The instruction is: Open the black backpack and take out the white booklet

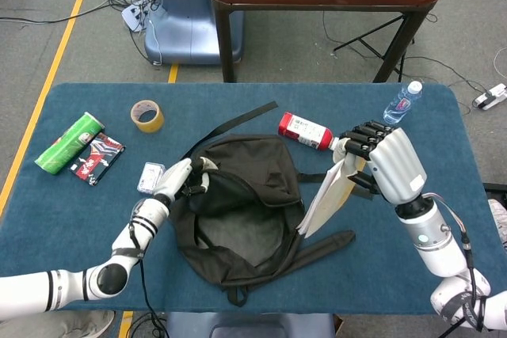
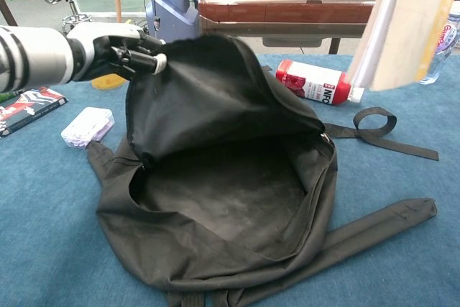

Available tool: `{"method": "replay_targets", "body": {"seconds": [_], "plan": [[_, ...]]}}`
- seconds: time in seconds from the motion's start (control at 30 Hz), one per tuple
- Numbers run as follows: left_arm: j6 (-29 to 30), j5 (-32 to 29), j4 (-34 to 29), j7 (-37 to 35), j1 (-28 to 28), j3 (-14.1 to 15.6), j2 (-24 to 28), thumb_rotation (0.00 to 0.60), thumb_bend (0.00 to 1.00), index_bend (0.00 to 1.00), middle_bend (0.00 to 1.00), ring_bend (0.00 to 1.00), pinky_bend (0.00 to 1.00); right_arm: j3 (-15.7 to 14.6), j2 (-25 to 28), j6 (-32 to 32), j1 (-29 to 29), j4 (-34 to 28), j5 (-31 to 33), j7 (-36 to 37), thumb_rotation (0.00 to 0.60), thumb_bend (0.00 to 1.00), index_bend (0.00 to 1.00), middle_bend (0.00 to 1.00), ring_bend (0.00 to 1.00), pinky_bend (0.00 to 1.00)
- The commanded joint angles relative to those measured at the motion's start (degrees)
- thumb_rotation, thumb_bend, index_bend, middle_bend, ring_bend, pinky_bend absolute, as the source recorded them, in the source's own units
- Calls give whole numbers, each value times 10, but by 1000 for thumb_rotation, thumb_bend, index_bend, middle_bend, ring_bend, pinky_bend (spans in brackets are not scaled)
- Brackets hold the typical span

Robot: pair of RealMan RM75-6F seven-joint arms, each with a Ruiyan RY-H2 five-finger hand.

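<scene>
We have the white booklet (image 1: 331, 197) out of the black backpack (image 1: 245, 211) and up in the air, just right of the bag's open mouth, over the blue table (image 1: 444, 259). Our right hand (image 1: 388, 162) grasps it at the top edge, fingers wrapped over it, rest of the booklet hanging down and slightly fanned. In the chest view only the lower end of the booklet shows, top right, blurred. Our left hand (image 1: 184, 180) pinches the upper rim of the backpack on the left side and props the flap up; bag interior looks empty from the chest view. Judgement: extraction is basically done, what's left is setting the booklet down somewhere bare. Risks from here: grip sits at one edge only, so the pages can splay and the booklet can slip out if we swing fast. The red bottle (image 1: 307, 131) lies just beyond the hand on the far side and the clear water bottle (image 1: 402, 104) stands near the far right edge; a wide sweep to the far right could knock either. The backpack strap (image 1: 341, 176) lies right under the booklet, so lowering there lands it on a loop, not flat. If the left hand lets go early the flap just collapses, harmless now.
</scene>
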Motion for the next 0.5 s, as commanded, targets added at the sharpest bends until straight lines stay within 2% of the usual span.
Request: {"method": "replay_targets", "body": {"seconds": [0.03, 0.13, 0.2, 0.27, 0.37, 0.43, 0.5], "plan": [[-44, 67, -59, 13, 17, 45, 52, 273, 492, 376, 485, 448, 426, -1, -9, -14, 5, 3, 2, -5, 600, 580, 779, 637, 581, 585], [-55, 112, -92, 27, 23, 69, 79, 85, 345, 285, 482, 444, 390, -3, -19, -28, 10, 5, 1, -12, 600, 581, 779, 637, 581, 585], [-54, 138, -111, 31, 29, 82, 91, 11, 290, 212, 474, 415, 374, -6, -25, -38, 13, 5, 1, -15, 600, 581, 779, 637, 581, 585], [-55, 155, -121, 30, 32, 89, 98, 0, 262, 142, 440, 352, 357, -7, -31, -45, 15, 5, 0, -17, 600, 580, 779, 638, 581, 585], [-49, 184, -132, 16, 42, 94, 107, 0, 232, 28, 325, 200, 320, -12, -43, -62, 20, 4, 3, -17, 600, 580, 779, 638, 581, 585], [-45, 198, -138, 6, 48, 94, 113, 0, 225, 1, 262, 117, 286, -12, -49, -68, 23, 5, 3, -18, 600, 580, 778, 638, 581, 585], [-38, 217, -143, -7, 56, 96, 121, 0, 222, 0, 233, 81, 263, -13, -56, -75, 26, 7, 3, -22, 600, 580, 778, 637, 581, 585]]}}
